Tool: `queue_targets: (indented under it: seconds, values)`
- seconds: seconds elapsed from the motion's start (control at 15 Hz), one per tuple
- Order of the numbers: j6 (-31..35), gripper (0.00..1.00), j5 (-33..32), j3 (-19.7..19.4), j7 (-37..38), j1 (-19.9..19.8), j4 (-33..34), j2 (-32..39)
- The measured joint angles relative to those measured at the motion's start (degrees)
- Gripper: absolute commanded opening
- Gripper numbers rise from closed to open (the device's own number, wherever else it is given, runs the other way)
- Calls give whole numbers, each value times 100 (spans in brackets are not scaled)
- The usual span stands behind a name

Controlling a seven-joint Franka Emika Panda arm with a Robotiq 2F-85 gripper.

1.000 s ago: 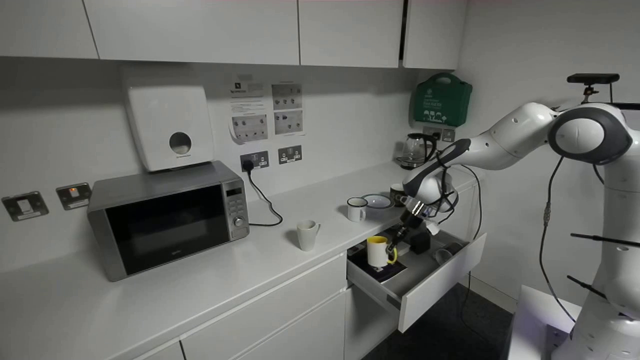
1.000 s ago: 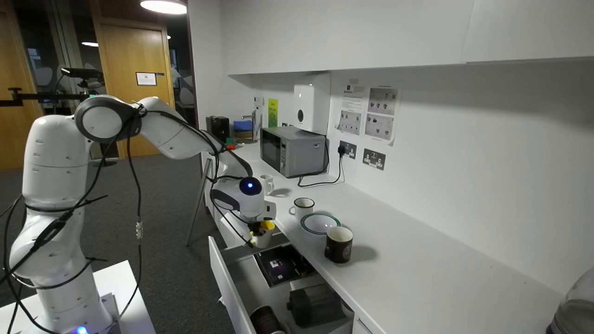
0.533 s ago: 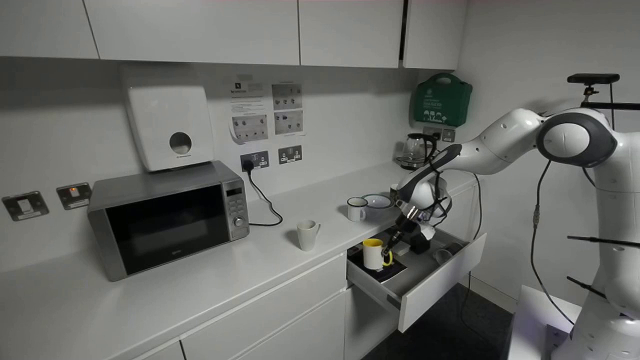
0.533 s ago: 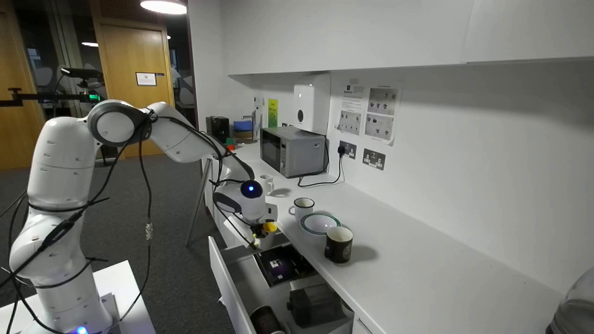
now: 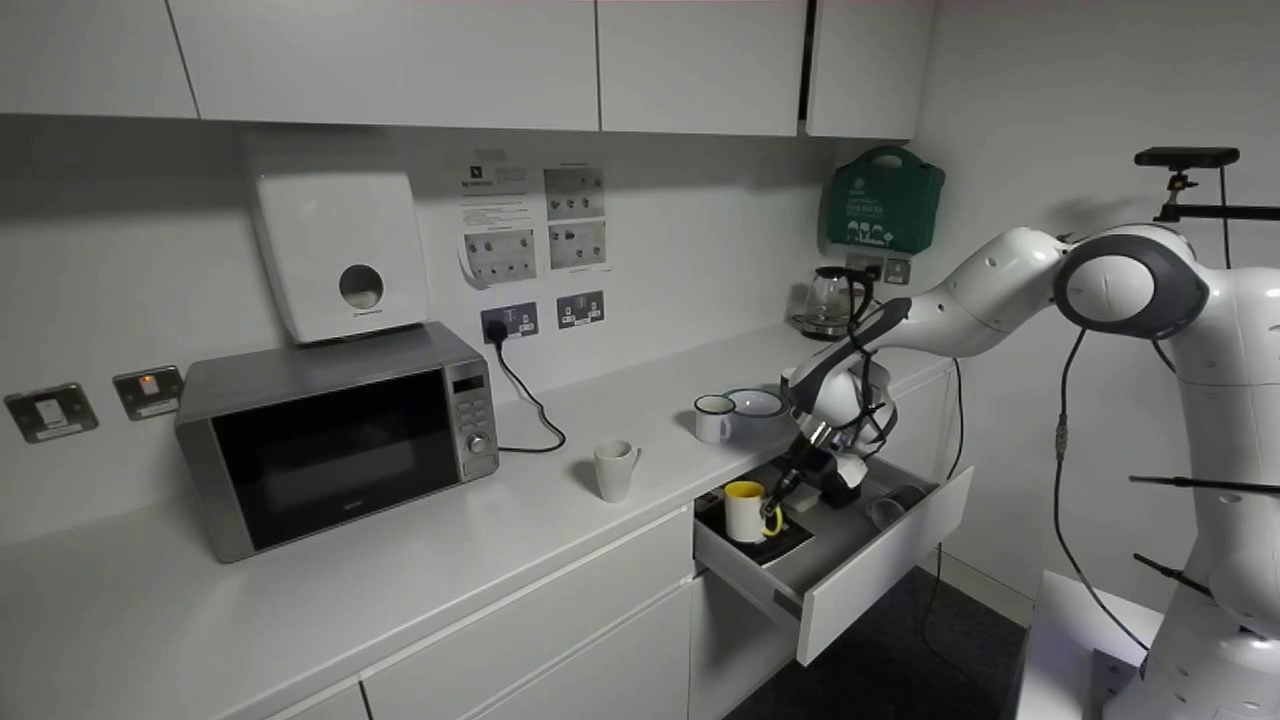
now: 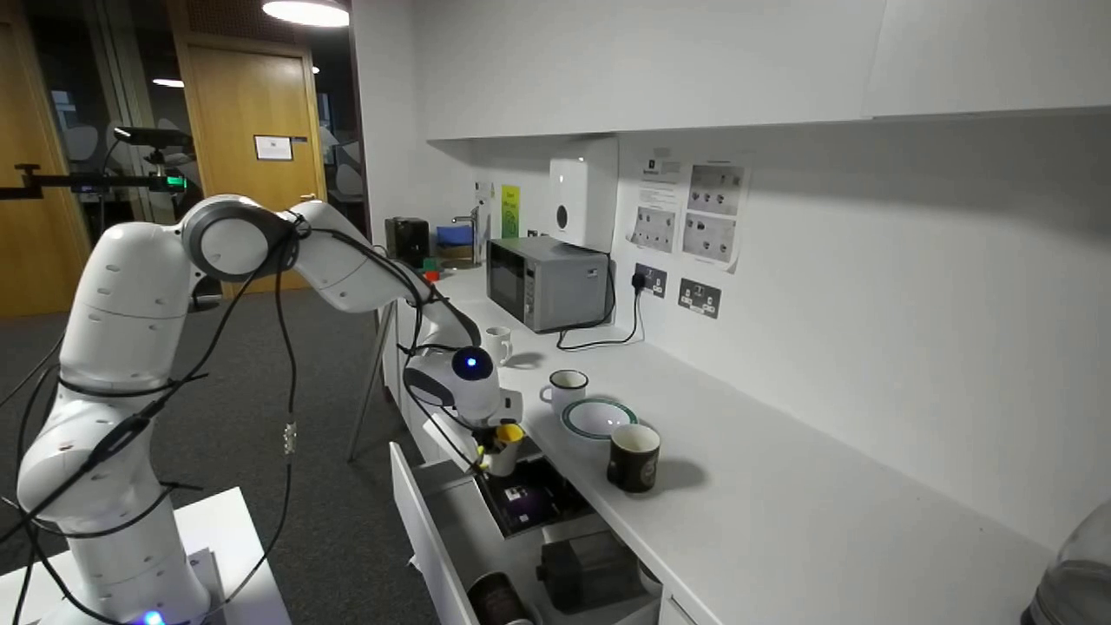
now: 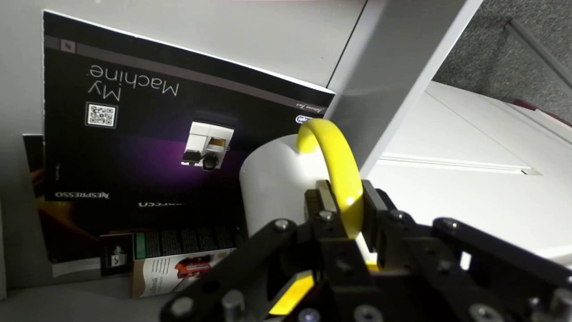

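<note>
A white mug point(image 7: 277, 188) is gripped by its yellow handle point(image 7: 333, 147), pinched between the fingers of the gripper point(image 7: 348, 199); the mug's body is seen at nine o'clock from them in the wrist view. It is held roughly upright over a black booklet point(image 7: 147, 129) inside the pulled-out drawer point(image 5: 885, 575), at five o'clock from the centre in an exterior view; whether its base is touching cannot be told. The grasp is judged complete; release is not yet made, nor is the drawer closed.

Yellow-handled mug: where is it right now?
In an exterior view, the mug is right of centre, at the left end of the open drawer; in the wrist view, the claw grips its handle.
</note>
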Motion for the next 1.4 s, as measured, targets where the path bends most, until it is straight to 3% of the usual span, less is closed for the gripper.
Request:
queue_targets:
  seconds: [1.4]
  values:
    - [192, 5, 368, 165, -419, -24, 71, 371]
